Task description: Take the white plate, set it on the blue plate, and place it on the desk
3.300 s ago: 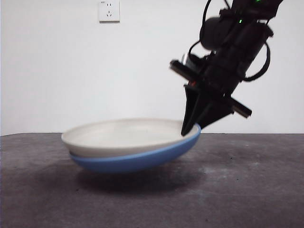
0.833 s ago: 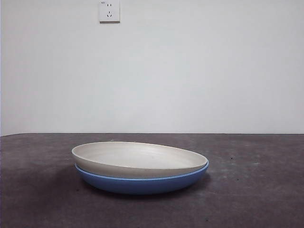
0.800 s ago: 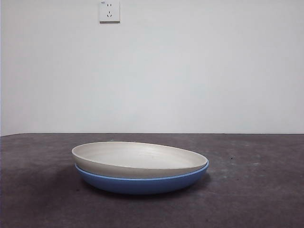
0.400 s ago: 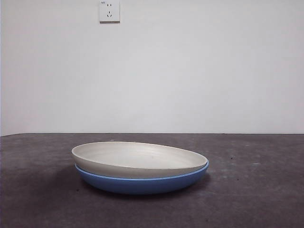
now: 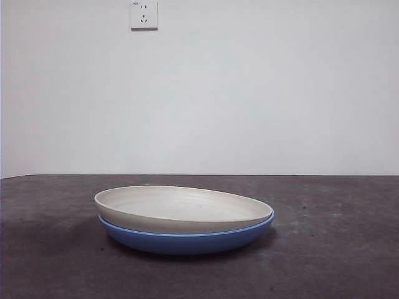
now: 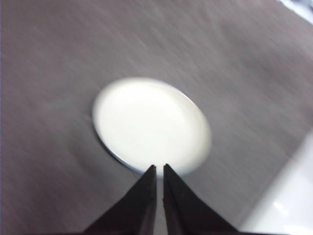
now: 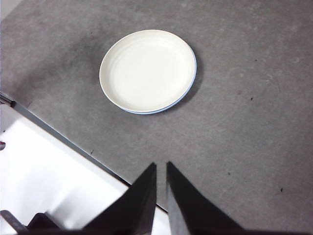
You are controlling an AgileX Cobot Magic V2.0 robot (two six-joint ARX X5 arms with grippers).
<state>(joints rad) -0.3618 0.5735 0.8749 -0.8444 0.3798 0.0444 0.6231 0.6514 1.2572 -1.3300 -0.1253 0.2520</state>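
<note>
The white plate sits nested in the blue plate, and the stack rests on the desk a little left of centre. No arm shows in the front view. In the right wrist view the white plate lies far below, with a thin crescent of the blue plate showing along one side. My right gripper is high above the desk, shut and holding nothing. The left wrist view is blurred. There the white plate lies beyond my left gripper, which is shut and holds nothing.
A wall socket is on the white wall behind the desk. The desk's edge and a white surface beyond it lie under the right arm. A pale area also borders the desk in the left wrist view.
Four seconds ago a gripper held the stacked plates by the right rim, lifted and tilted. Now the stack lies flat on the desk and the arm is gone. The plates have not moved in the last second.
</note>
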